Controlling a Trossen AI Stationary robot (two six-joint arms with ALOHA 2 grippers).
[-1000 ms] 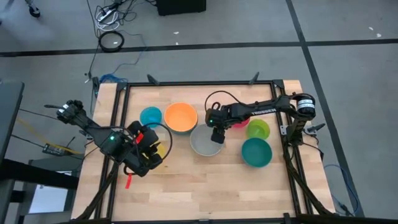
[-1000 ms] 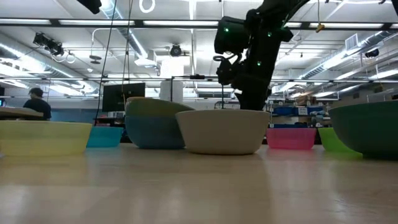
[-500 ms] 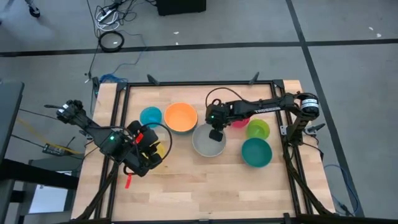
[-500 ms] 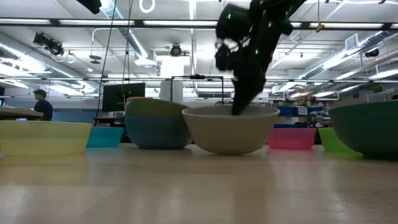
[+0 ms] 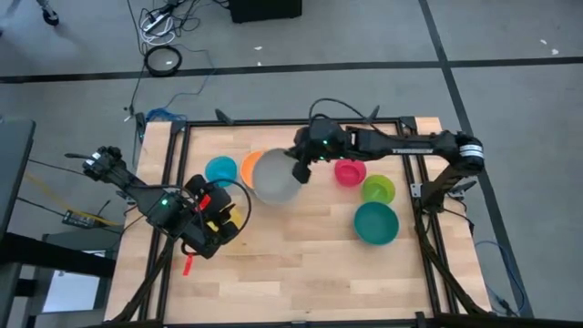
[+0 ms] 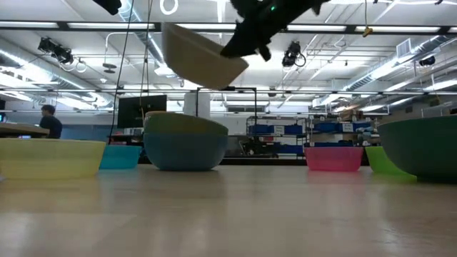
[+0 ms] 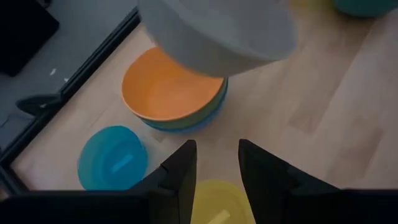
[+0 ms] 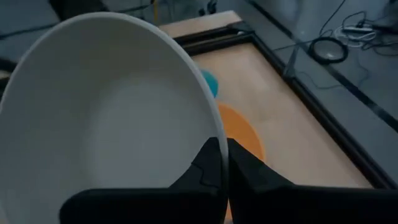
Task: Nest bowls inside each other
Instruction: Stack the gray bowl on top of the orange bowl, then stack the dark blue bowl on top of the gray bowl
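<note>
While I hang over the middle of the desk [image 5: 301, 264] in the high view, my right end effector [image 5: 300, 171] pinches the rim of the grey-white bowl [image 5: 274, 177], which covers part of the orange bowl [image 5: 247, 166]; my left end effector [image 5: 221, 217] waits over the yellow bowl [image 5: 239, 219], fingers apart and empty. In the low view the grey-white bowl [image 6: 200, 56] hangs tilted, clear of the desk. My left wrist view shows it above the orange bowl [image 7: 168, 96]. My right wrist view shows my fingers [image 8: 214, 163] clamped on its rim.
</note>
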